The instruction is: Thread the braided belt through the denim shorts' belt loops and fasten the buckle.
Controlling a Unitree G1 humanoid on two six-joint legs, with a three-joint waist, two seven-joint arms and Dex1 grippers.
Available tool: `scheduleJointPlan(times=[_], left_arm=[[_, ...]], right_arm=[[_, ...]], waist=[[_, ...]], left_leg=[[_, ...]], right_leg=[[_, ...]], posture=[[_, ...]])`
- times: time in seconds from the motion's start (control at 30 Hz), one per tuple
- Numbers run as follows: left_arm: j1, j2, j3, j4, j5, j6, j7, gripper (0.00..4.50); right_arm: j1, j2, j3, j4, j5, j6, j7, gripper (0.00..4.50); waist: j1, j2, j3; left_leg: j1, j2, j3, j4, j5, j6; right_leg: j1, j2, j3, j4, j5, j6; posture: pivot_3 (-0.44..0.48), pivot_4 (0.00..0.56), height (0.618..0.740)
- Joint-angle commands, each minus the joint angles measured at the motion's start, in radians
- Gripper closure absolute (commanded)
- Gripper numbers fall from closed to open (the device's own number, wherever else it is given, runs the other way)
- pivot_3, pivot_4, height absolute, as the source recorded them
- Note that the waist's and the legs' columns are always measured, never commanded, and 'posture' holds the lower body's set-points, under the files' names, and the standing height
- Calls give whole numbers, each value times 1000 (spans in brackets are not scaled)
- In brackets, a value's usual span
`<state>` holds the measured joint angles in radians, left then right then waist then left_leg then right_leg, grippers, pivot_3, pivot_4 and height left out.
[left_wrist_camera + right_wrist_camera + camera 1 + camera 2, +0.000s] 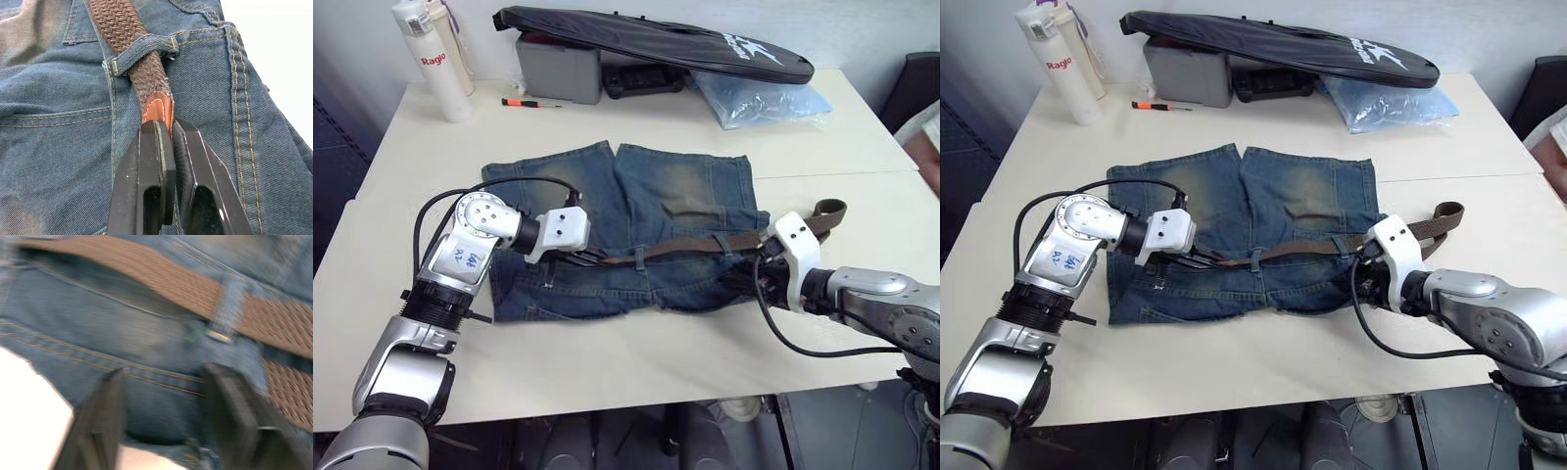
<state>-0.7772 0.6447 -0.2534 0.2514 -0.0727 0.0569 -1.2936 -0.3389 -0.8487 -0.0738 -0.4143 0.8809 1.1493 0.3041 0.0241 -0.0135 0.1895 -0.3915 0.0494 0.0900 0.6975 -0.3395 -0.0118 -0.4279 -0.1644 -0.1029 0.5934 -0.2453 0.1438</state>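
Observation:
The denim shorts (636, 191) lie flat on the table, waistband toward me. The braided belt (690, 245) runs along the waistband under a belt loop (142, 49), and its far end curls off the shorts at the right (829, 209). My left gripper (172, 128) is shut on the belt's tan leather tip (157, 105), just past that loop at the waistband's left part (597, 259). Over the shorts' right edge, my right gripper (164, 374) stands open near another belt loop (226, 303), with the waistband's edge between its fingers. The buckle is hidden.
At the back of the table (607, 352) stand a white bottle (435, 59), an orange screwdriver (530, 102), a grey case (558, 69), a long black bag (656, 39) and a blue plastic bag (759, 98).

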Motion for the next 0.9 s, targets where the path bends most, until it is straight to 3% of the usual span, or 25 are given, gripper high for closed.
scheduleJointPlan(times=[0.03, 0.07, 0.23, 0.63, 0.77, 0.9], left_arm=[[-13, 12, 26, -35, -17, 5, -4, 4500], [-12, 14, 27, -38, -18, 5, -6, 4500], [-12, 43, 41, -48, -21, 4, -22, 4500], [105, 267, 120, -83, -41, 21, -89, 4500], [139, 360, 153, -20, -15, -33, -93, 4500], [157, 371, 179, -35, -60, -7, -85, 4500]], right_arm=[[-20, 72, -25, 60, -32, -13, -17, 4069], [-23, 86, -14, 88, -52, -17, -11, 4390], [-4, 77, 78, 190, -184, -54, 36, 4390], [71, -1, 8, 330, -301, -155, 118, 4390], [60, -9, 1, 343, -313, -156, 141, 4390], [42, 12, 4, 333, -309, -146, 149, 4390]], waist=[[-2, 0, 0], [-1, 0, 0], [-2, -1, -1], [13, -8, -5], [16, -10, -6], [17, -10, -6]], left_leg=[[0, 0, 0, 0, 0, 0], [0, 0, 0, 0, 0, 0], [0, 0, 0, 0, 0, 0], [3, 0, 0, 2, -1, 1], [3, 0, 0, 2, -1, 1], [3, 0, 0, 2, -1, 1]], right_leg=[[0, 0, 0, 0, 0, 0], [0, 0, 0, 0, 0, 0], [0, 0, 0, 0, 0, 0], [5, 0, 0, -1, 1, -1], [6, 0, -1, -2, 2, -2], [5, 0, -1, -2, 2, -2]], posture=[[0, 150, 740], [0, 150, 740], [0, 150, 740], [0, 150, 740], [0, 150, 740], [0, 150, 740]])
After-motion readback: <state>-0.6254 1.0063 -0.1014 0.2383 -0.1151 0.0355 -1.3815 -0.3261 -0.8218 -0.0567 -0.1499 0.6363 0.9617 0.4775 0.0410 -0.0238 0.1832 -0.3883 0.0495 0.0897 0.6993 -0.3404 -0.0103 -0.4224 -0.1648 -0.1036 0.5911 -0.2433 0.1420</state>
